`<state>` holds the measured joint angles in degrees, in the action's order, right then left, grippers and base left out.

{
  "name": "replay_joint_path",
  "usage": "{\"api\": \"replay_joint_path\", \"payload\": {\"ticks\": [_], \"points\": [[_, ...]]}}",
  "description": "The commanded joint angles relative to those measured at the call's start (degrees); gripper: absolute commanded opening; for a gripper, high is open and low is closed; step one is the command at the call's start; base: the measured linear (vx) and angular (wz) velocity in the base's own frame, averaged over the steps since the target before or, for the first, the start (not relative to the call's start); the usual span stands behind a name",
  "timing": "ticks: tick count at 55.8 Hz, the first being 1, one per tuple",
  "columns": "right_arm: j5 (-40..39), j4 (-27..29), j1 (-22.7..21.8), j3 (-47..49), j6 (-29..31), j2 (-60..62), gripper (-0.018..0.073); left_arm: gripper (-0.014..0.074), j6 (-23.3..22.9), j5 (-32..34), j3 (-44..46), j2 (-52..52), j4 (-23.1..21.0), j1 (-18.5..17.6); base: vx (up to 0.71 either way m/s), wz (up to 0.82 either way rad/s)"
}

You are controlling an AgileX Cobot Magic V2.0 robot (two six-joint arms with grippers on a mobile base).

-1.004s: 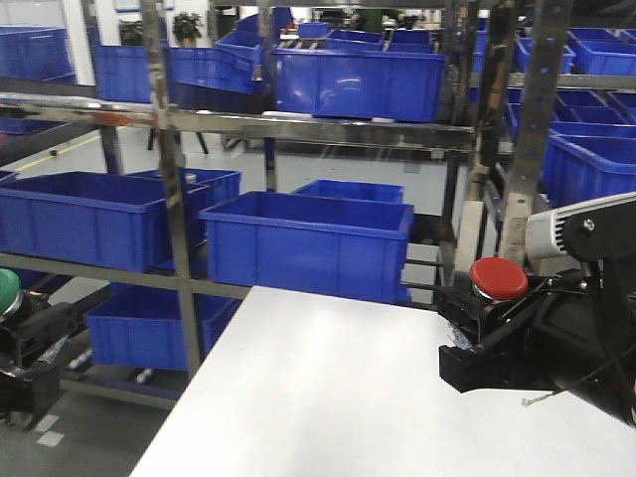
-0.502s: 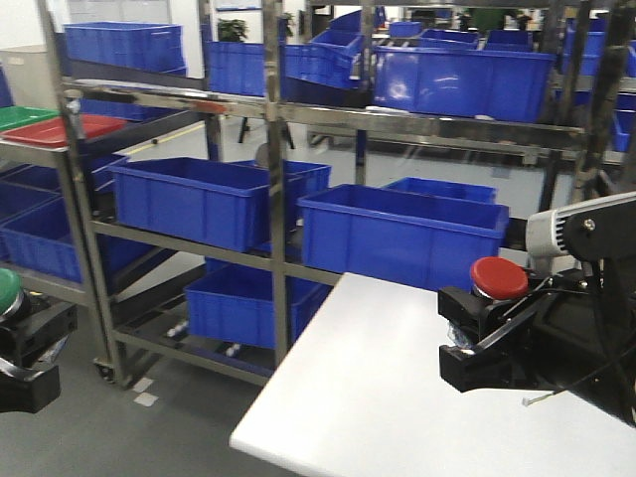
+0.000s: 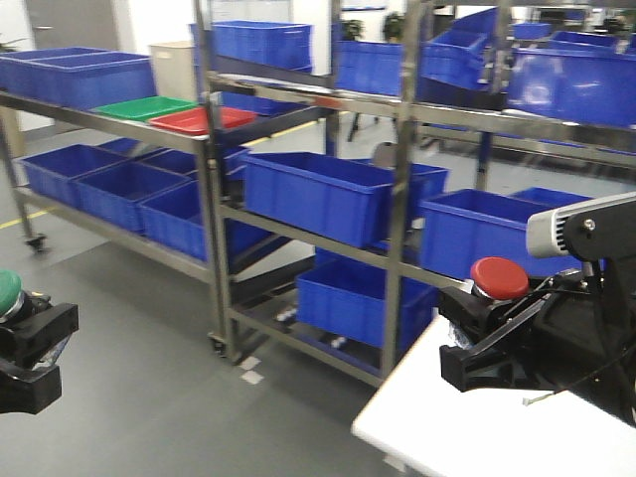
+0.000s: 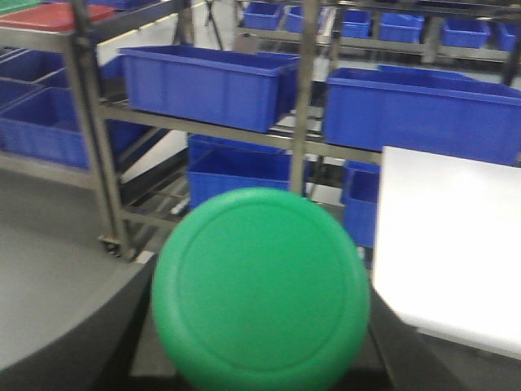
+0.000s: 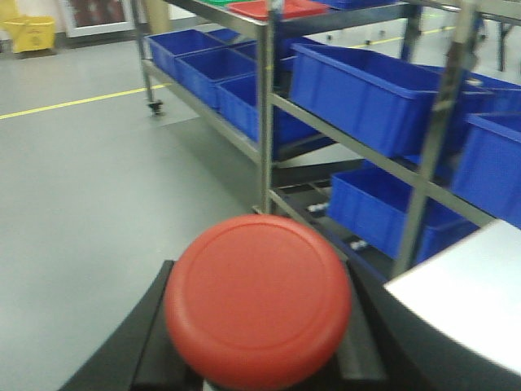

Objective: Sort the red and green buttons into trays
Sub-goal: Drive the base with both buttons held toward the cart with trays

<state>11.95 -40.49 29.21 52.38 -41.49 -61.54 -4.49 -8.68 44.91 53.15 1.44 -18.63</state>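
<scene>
- The right pincer point(image 3: 477, 320) is clamped on the dark switch block of the red button point(image 3: 499, 277) – in the wrist view its black jaws flank the block, with the cap standing clear above them.
- The left pincer point(image 3: 28, 336) grips the green button point(image 3: 8, 291) in the same way, at the far left edge of the front view, with its cap upward.
- Both buttons are lifted and in carriage, so I judge the step in hand to be the transfer to the trays, with no drop-off begun.
- The green tray point(image 3: 146, 107) and red tray point(image 3: 202, 120) lie side by side on the top shelf of the steel rack point(image 3: 211, 199), well apart from both arms.
- The next move calls for closing on that shelf, raising each button over the tray of its own colour – green on the left, red on the right – and only then releasing.
- The caps are smooth, round plastic domes with a faint ring near the edge.
- The trays are shallow and glossy, while the blue crates point(image 3: 318, 194) below are deep, and the white table point(image 3: 497, 432) is flat and matte.
</scene>
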Motion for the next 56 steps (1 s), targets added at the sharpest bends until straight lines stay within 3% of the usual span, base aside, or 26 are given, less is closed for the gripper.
{"api": "replay_joint_path", "payload": {"ticks": [1, 56], "points": [[-3.75, -0.92, -0.04, 1.7, 0.13, 1.34, 0.0011, 0.0, -0.47, 5.34, 1.76, -0.91, -0.37, -0.51, 0.0, 0.51], [-3.75, -0.92, -0.04, 1.7, 0.13, 1.34, 0.0011, 0.0, -0.47, 5.34, 1.76, -0.91, -0.37, -0.51, 0.09, 0.44]]}}
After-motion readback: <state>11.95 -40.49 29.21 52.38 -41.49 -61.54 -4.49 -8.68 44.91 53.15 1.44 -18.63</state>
